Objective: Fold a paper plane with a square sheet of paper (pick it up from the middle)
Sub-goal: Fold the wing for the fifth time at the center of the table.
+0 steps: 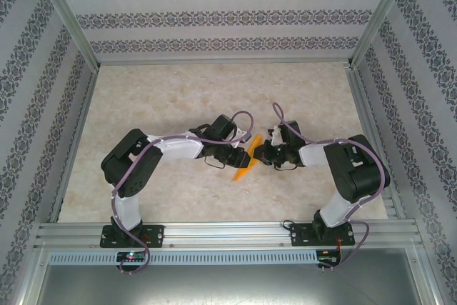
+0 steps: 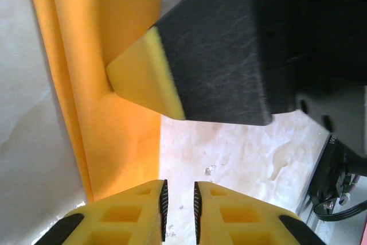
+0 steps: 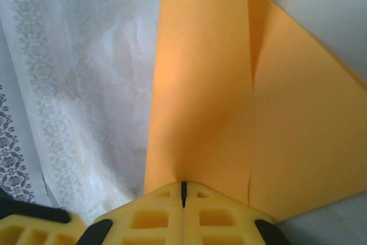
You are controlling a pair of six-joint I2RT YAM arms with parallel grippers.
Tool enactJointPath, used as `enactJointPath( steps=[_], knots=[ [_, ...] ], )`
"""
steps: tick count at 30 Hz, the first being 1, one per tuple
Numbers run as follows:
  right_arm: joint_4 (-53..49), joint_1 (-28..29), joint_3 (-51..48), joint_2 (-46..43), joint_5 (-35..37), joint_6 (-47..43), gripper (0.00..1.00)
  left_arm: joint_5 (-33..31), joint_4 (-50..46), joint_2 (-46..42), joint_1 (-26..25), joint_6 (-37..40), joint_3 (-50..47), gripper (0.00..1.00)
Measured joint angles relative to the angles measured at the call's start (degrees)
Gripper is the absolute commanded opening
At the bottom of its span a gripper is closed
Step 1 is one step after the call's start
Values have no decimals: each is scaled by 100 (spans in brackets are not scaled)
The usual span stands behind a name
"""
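Right gripper [image 3: 183, 192] is pinching the part-folded orange paper [image 1: 245, 158] at the top view's centre. Left gripper [image 2: 179, 199] is hovering slightly parted, empty. Risk: the single-point hold may be letting the paper pivot, skewing creases.

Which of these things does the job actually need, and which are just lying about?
Needed: orange paper, partly folded; right gripper, pinching it; left gripper, slightly open beside it.
Just there: table; patterned walls; metal frame.
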Motion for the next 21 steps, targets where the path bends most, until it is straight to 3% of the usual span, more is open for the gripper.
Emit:
enactJointPath(
  steps=[21],
  knots=[
    [-85, 0, 87, 63, -7, -164, 0, 20, 70, -111, -236, -20, -402, 19]
  ],
)
